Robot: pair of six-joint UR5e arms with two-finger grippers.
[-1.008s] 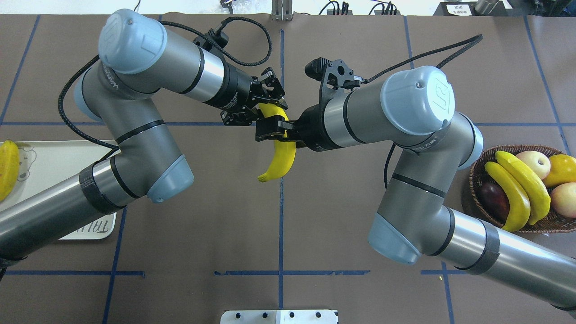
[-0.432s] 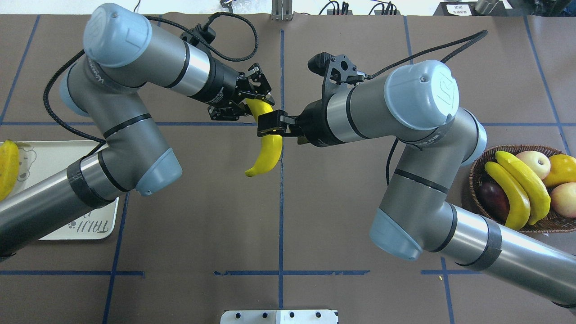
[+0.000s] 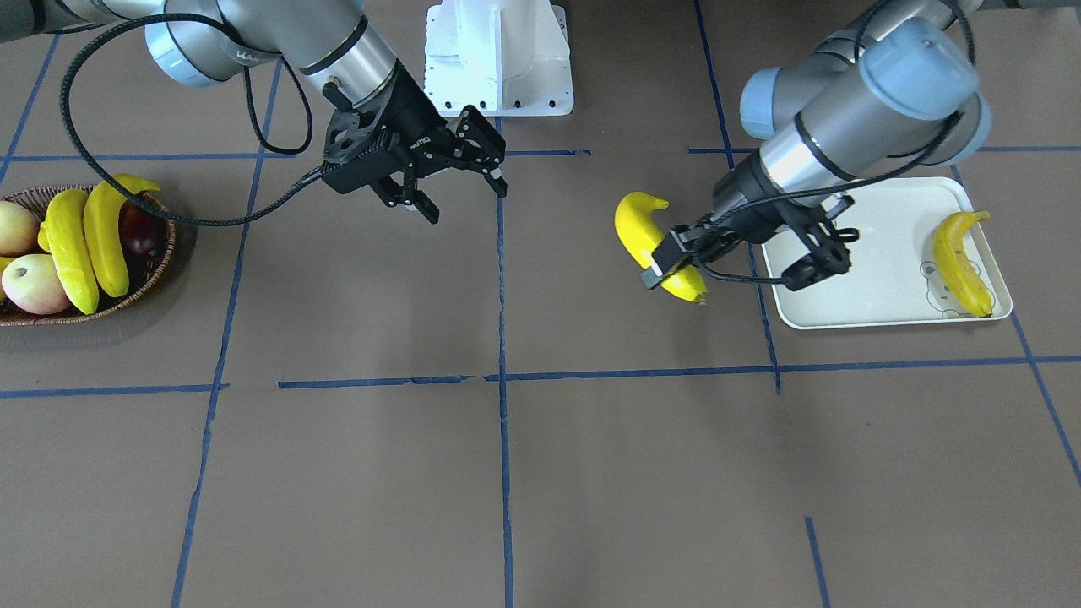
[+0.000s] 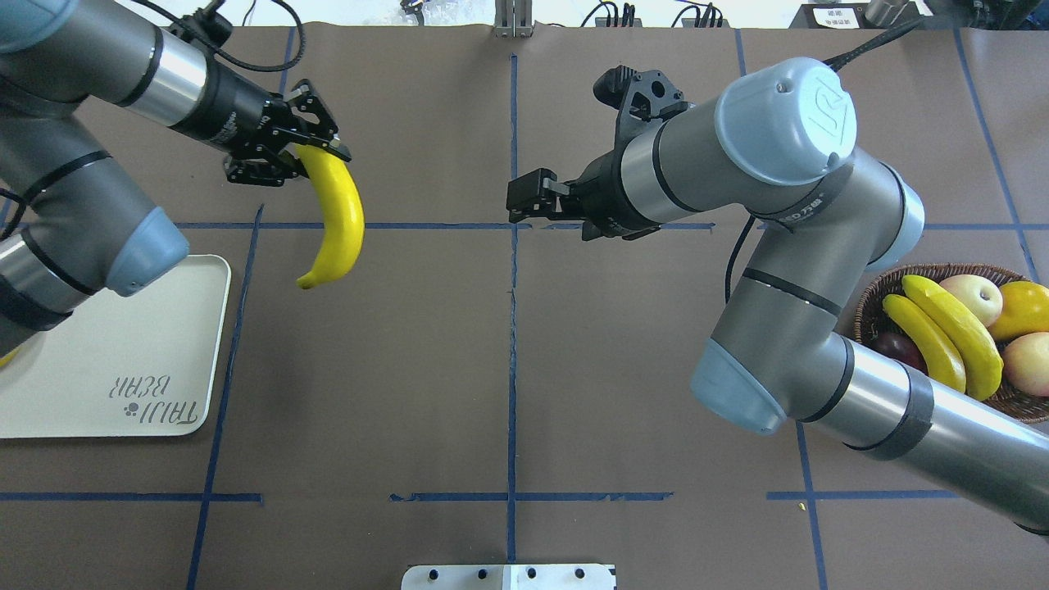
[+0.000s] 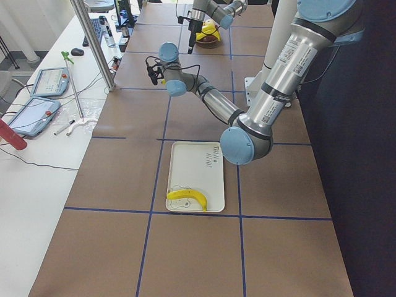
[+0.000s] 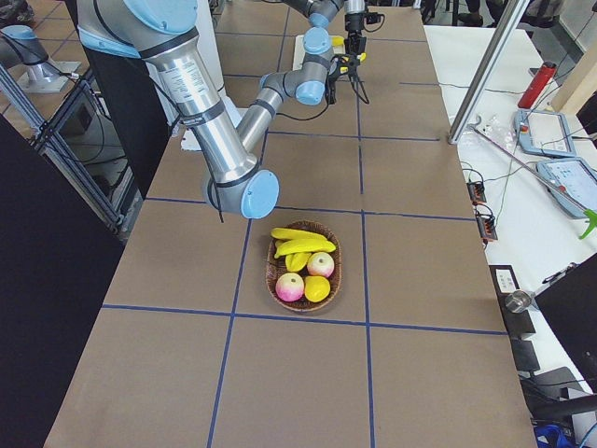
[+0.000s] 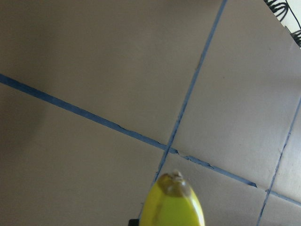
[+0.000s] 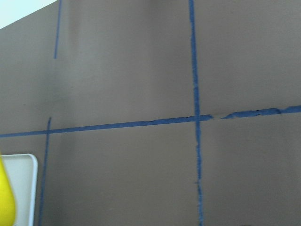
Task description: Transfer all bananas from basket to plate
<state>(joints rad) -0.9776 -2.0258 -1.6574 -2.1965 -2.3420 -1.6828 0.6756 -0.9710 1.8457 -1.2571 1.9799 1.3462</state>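
Banana (image 3: 642, 228) pinched between the pads of left gripper (image 3: 673, 256), centre right of the front-facing view, lifted clear of the table (image 3: 540, 473), just left of the plate (image 3: 887, 270). Second banana (image 3: 958, 262) lying along the plate's right end, across the bear outline. Right gripper (image 3: 466, 201) at upper centre, jaws spread wide, holding nothing. Basket (image 3: 165, 253) at the left edge, with two bananas (image 3: 67, 245) side by side on top of apples (image 3: 34, 283) and a dark fruit. From overhead: same pinch at upper left, taken near the banana's top end, curve hanging toward lower left, beside the plate's upper right corner and not over it; right gripper just right of the middle line, well apart from the banana; basket at the right edge, partly behind the right arm. Left side view: plate mid-frame, second banana at its near end. Right side view: basket at centre, both grippers small at the top. Left wrist view: banana tip at bottom centre above blue tape lines (image 7: 188, 94). Right wrist view: plate corner at lower left, yellow sliver at the left edge.
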